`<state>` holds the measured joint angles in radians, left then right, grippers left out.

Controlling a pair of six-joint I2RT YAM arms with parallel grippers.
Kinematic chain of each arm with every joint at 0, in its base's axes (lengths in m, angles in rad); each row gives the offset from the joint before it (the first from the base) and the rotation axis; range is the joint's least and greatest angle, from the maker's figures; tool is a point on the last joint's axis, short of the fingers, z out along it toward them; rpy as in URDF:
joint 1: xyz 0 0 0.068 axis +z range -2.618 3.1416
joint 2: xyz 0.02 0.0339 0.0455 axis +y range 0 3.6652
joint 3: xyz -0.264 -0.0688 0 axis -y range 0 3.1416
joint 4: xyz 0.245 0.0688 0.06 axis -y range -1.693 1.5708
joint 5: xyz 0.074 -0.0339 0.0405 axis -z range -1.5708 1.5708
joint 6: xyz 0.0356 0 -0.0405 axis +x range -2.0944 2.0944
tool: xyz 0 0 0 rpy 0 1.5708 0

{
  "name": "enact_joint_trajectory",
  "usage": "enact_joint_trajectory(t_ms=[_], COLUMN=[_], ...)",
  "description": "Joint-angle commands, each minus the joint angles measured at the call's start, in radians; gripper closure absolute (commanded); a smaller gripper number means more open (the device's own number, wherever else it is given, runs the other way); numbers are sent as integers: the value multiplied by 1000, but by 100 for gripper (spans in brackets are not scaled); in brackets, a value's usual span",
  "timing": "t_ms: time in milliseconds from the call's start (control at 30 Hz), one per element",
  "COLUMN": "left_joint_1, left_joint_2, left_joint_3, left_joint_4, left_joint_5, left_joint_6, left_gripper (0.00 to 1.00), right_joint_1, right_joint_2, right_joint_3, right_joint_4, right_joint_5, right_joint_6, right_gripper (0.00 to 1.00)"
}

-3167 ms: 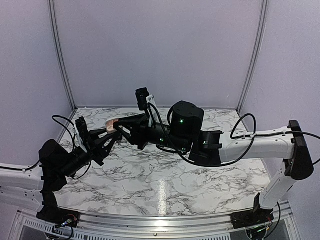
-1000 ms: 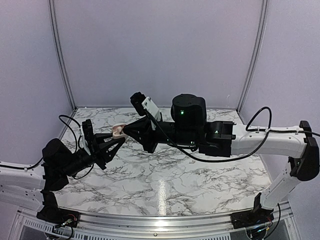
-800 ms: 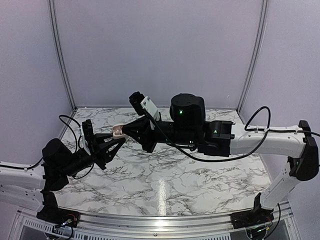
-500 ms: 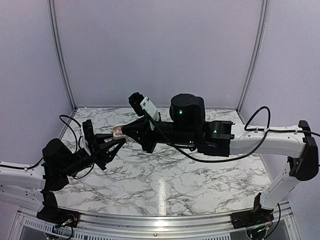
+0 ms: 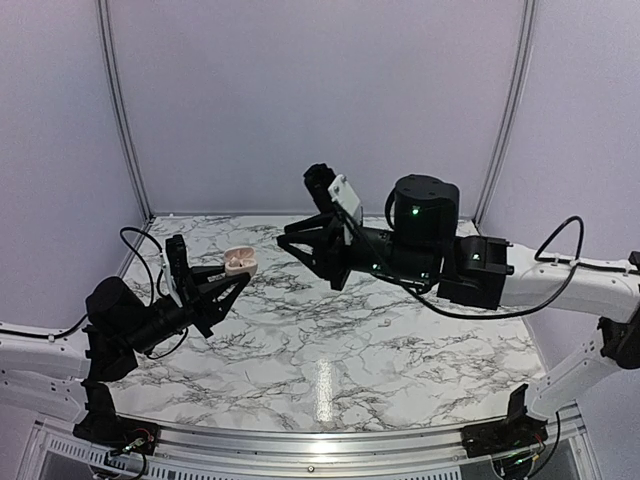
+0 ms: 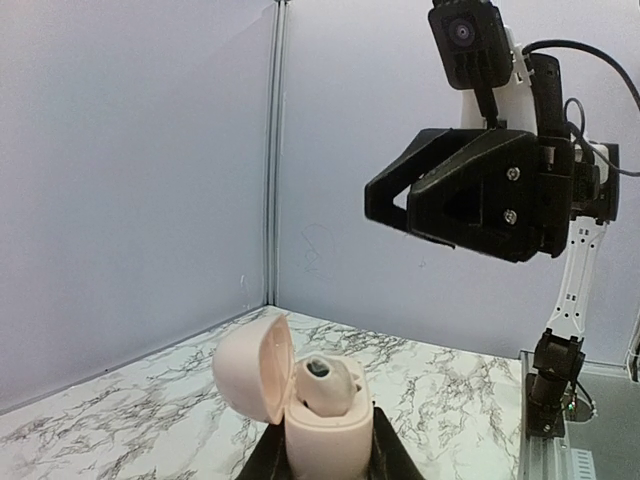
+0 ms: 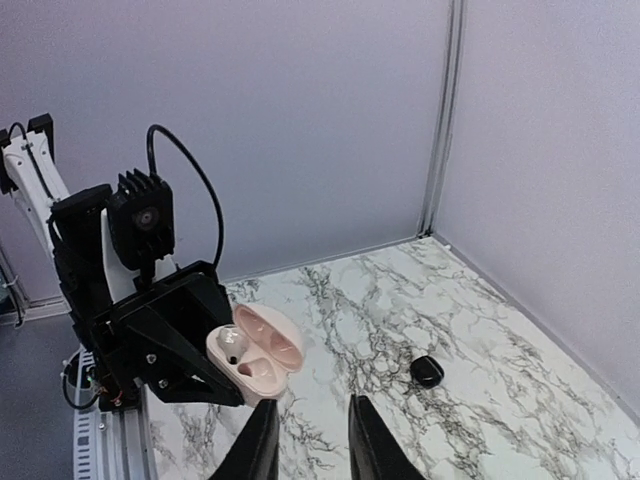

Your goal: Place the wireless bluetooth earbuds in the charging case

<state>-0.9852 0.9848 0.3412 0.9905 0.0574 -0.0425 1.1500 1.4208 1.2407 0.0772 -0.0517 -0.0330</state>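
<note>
The charging case (image 6: 322, 425) is held up off the marble table (image 7: 520, 400), pinched low on its base between the closed fingers of the left gripper (image 5: 232, 272), with its lid hinged open and tipped away to one side. In the left wrist view a pale earbud (image 6: 320, 369) appears to sit in one of the case's wells, though how fully it is seated cannot be told. A small black object lies loose on the table, well apart from the case and below it, on its back-corner side. The right gripper (image 7: 309, 440) hangs in the air short of the case, facing its open mouth, its jaws a narrow gap apart with nothing between them. The loose object looks very light, hard, smooth and rounded, so it will likely slip or skitter; a gentle pinch across its widest part seems safest. The case looks rigid and slick, its hinge the weak spot. No brand, label or writing is legible anywhere.
</note>
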Motion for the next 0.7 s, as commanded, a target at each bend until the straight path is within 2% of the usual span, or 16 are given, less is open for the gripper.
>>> enact_joint_trajectory(t_ms=[0, 67, 167, 300, 367, 467, 667], left_joint_1=[9, 12, 17, 22, 23, 26, 28], left_joint_2=[-41, -51, -59, -57, -59, -67, -48], left_joint_3=[13, 5, 2, 5, 10, 5, 2], left_joint_4=[-40, -42, -55, -73, -94, -112, -116], left_joint_5=[-50, -81, -86, -84, -86, -89, -80], left_joint_6=[-41, -59, -77, -89, -92, -94, -99], left_gripper=[100, 100, 100, 100, 100, 100, 100], right_joint_1=[-67, -84, -93, -101, -121, -208, -377], right_joint_2=[-95, -130, -171, -183, -169, -155, -171], right_joint_3=[-59, -86, -124, -140, -116, -113, -241], right_joint_4=[24, 18, 9, -65, -174, -291, -382], right_joint_5=[75, 121, 221, 310, 290, 125, -64], right_joint_6=[-13, -15, -25, -31, 2, 73, 117], right_gripper=[65, 55, 28, 13, 9, 8, 7])
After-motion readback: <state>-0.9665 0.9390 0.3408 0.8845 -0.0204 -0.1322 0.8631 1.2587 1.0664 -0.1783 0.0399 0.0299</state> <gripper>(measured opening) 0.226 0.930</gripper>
